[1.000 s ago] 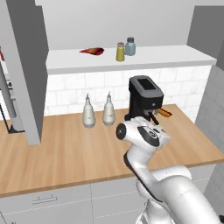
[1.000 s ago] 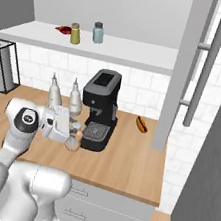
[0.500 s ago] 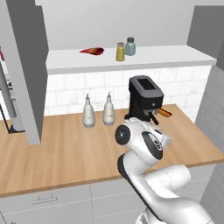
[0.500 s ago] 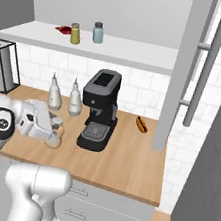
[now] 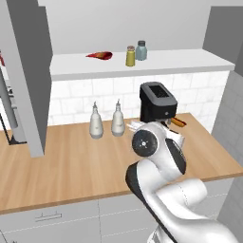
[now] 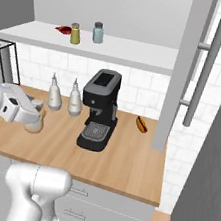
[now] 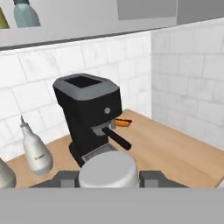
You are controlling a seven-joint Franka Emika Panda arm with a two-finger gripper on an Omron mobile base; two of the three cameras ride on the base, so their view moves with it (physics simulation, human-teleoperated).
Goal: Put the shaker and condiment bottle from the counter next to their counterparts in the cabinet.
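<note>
The condiment bottle (image 7: 108, 169) sits pinched in my tool (image 7: 108, 180), its pale cap rising between my two dark fingertips (image 7: 65, 180) in the hand view. From the right base view I see the same bottle (image 6: 34, 124) as a rounded pale shape at the end of my hand, low over the worktop (image 6: 124, 165), with my tool (image 6: 34, 119) closed around it. I cannot tell whether its base touches the wood.

The shaker (image 5: 141, 50) stands upright on the cabinet (image 5: 142, 64) shelf board, just beside the olive-yellow shaker (image 5: 130, 56), which is to its left. Further left on the same board lies the slim red chili pepper (image 5: 99, 55), on its side. In the right base view the blue-grey shaker (image 6: 98, 32) stands to the right of the olive-yellow one (image 6: 74, 34).

Ahead of my hand on the worktop is a black coffee machine (image 7: 89, 116), against the white tiled wall. Two white teardrop-shaped bottles (image 5: 106, 122) stand side by side to the left of it, near the wall. On the far side of the machine a small hot dog (image 6: 141, 124) lies on the wood. A tall grey cabinet door (image 5: 26, 71) hangs at the left of the left base view.
</note>
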